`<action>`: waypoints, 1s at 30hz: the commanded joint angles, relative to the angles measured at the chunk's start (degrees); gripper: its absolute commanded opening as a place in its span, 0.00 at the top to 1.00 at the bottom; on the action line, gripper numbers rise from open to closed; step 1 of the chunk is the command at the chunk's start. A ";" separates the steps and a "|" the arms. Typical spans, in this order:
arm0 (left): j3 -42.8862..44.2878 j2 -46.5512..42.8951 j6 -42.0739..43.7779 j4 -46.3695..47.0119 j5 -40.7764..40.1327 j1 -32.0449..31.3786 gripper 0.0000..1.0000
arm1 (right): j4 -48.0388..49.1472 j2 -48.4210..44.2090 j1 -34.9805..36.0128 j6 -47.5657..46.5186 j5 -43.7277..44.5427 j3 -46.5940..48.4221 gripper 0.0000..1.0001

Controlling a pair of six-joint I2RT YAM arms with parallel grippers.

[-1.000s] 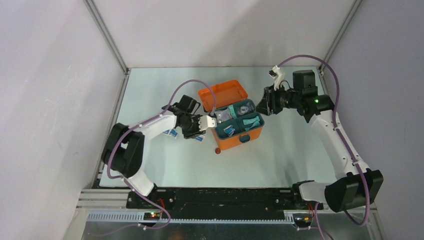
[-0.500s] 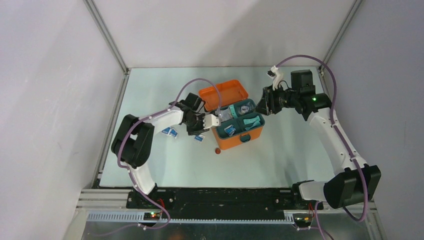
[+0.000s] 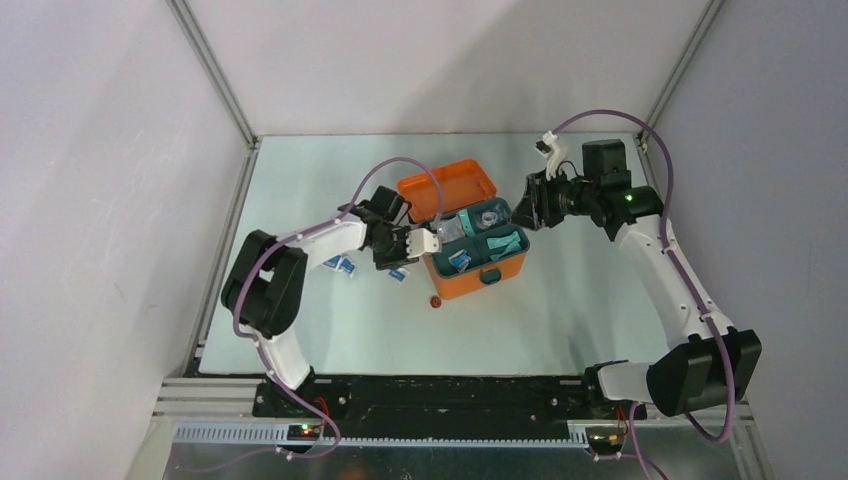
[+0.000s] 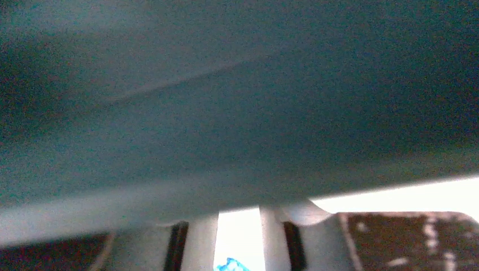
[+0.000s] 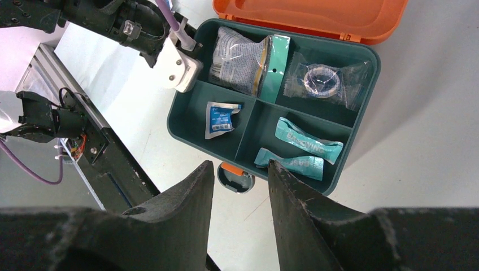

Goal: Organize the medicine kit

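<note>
The orange medicine kit (image 3: 470, 281) stands open mid-table, lid (image 3: 450, 184) tipped back. A dark teal tray (image 5: 182, 108) sits in it, holding a clear packet (image 5: 237, 53), a ring in a clear bag (image 5: 322, 82), a blue-white packet (image 5: 220, 118) and two teal packets (image 5: 308, 141). My left gripper (image 3: 425, 243), black-fingered, is at the tray's left rim, fingers apart over the table beside it. In the left wrist view a teal surface (image 4: 237, 96) fills the frame and hides the fingertips. My right gripper (image 3: 527, 205) hovers open and empty by the kit's right side.
Small blue-white packets lie on the table left of the kit (image 3: 340, 265) and under my left wrist (image 3: 398, 276). A small red thing (image 3: 435, 301) lies in front of the kit. Enclosure walls stand left, right and behind.
My left arm has swung its elbow up and pushed its gripper slightly right, closer to the tray's left rim. The right arm has barely moved.
</note>
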 commanded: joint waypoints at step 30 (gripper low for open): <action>-7.82 -14.02 -23.93 8.95 5.92 2.94 0.38 | 2.28 25.75 -7.82 8.38 4.77 5.42 0.51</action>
